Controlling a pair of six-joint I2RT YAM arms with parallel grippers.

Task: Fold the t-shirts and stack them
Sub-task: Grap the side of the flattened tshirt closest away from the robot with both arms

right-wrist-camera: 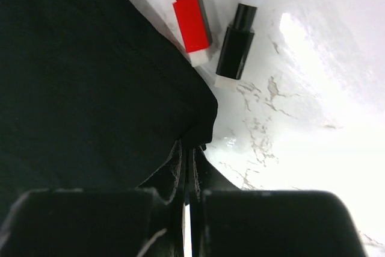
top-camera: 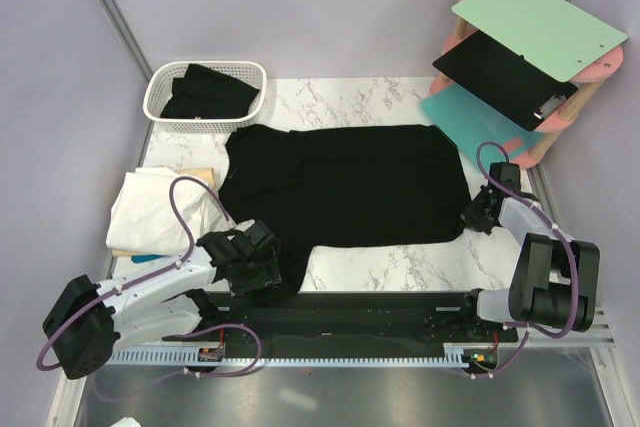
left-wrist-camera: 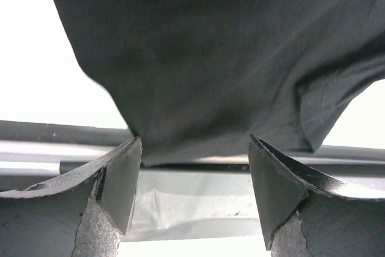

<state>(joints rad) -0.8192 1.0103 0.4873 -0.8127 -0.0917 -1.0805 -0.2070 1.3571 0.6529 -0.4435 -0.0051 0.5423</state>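
Note:
A black t-shirt [top-camera: 345, 182] lies spread flat across the marble table [top-camera: 400, 262]. My right gripper [top-camera: 472, 215] is at its near right corner. In the right wrist view that gripper [right-wrist-camera: 191, 148] is shut, pinching the corner of the black cloth [right-wrist-camera: 90, 88]. My left gripper [top-camera: 266, 261] stands open at the shirt's near left part, by the sleeve. In the left wrist view the black cloth [left-wrist-camera: 210, 58] hangs just beyond the open gripper [left-wrist-camera: 195, 148], with nothing between the fingers. White and cream t-shirts [top-camera: 155, 209] lie folded at the left. More black t-shirts [top-camera: 205, 92] lie in the basket.
A white lattice basket [top-camera: 158, 97] stands at the back left. A pink rack [top-camera: 545, 137] at the back right holds green boards and a black board [top-camera: 500, 72]. A red block [right-wrist-camera: 191, 19] and a black block [right-wrist-camera: 236, 43] lie on the marble beside the shirt's corner.

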